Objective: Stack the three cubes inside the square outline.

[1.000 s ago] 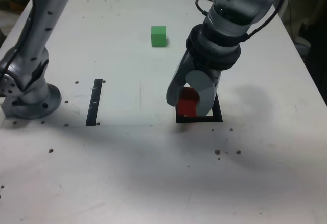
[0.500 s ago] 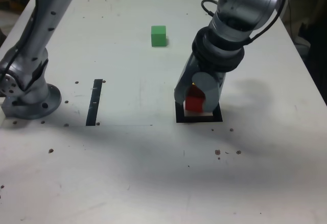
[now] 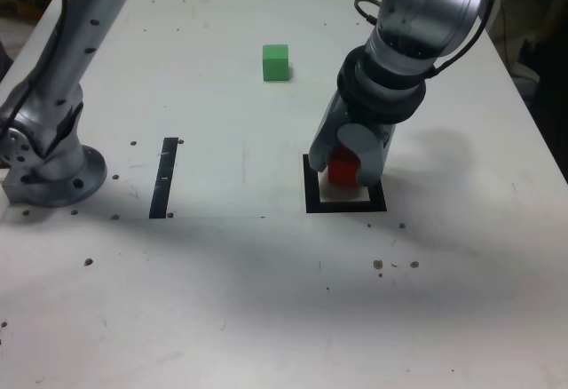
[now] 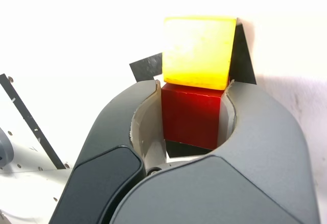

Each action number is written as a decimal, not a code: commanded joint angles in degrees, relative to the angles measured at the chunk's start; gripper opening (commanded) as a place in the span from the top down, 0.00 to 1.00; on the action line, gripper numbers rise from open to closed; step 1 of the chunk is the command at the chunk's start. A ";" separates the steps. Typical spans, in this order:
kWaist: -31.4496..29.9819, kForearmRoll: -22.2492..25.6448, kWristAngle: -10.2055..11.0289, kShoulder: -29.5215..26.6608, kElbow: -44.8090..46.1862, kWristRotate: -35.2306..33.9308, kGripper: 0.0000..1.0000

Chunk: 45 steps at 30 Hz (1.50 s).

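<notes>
My gripper (image 3: 348, 172) (image 4: 193, 87) is shut on the red cube (image 3: 343, 170) (image 4: 191, 119), one finger against each side. It hangs over the square outline (image 3: 310, 195) (image 4: 145, 66). In the wrist view the yellow cube (image 4: 196, 52) sits on top of the red one. In the exterior view the gripper hides most of the yellow cube. The green cube (image 3: 276, 62) rests alone on the white table, farther back and toward the exterior view's left.
A narrow black strip (image 3: 164, 177) (image 4: 30, 121) lies on the table at the exterior view's left of the outline. The arm's base (image 3: 55, 174) stands at the far left. Small dark specks (image 3: 379, 265) dot the white tabletop (image 3: 266, 282).
The gripper carried the red cube from the outline's front-left corner toward the back and the exterior view's right, over the square's middle. The green cube stayed put.
</notes>
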 commanded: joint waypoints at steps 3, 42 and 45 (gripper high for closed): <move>0.22 -0.48 -0.15 0.21 0.66 0.07 0.80; 0.14 3.69 -5.72 -1.81 0.00 0.75 0.08; 0.14 3.11 -5.30 -2.55 -0.48 1.28 0.06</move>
